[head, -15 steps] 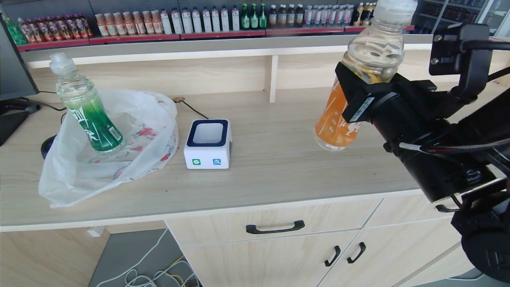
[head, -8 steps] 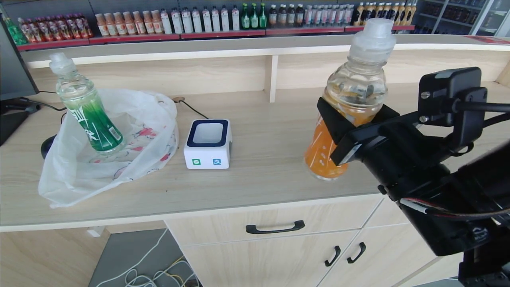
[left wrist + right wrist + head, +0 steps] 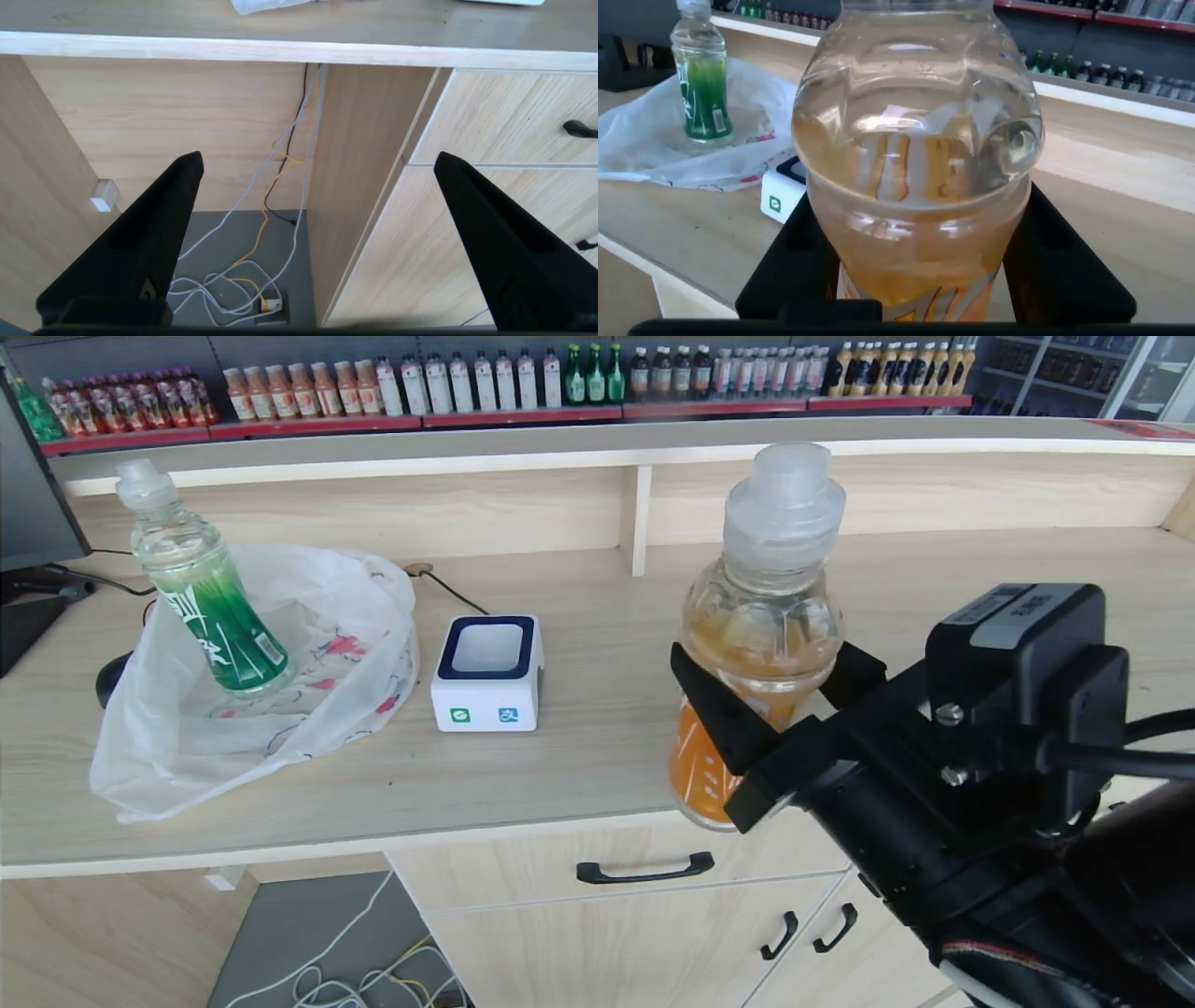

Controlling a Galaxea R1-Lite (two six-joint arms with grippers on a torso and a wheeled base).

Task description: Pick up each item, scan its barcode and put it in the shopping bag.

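Right end effector (image 3: 780, 689) carried orange bottle (image 3: 761, 616) down, leftward (nearer).

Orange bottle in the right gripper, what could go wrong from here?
The right gripper holds the orange bottle by its smooth, rounded body, so it may slip. It seems to hang near the front edge of the counter; a drop could reach the floor. Placing it in the shopping bag could topple the upright green bottle.

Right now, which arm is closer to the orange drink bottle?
Right. The right gripper is clamped around the orange bottle, holding it upright above the counter at its front edge. The left gripper hangs open near counter level, well apart from it.
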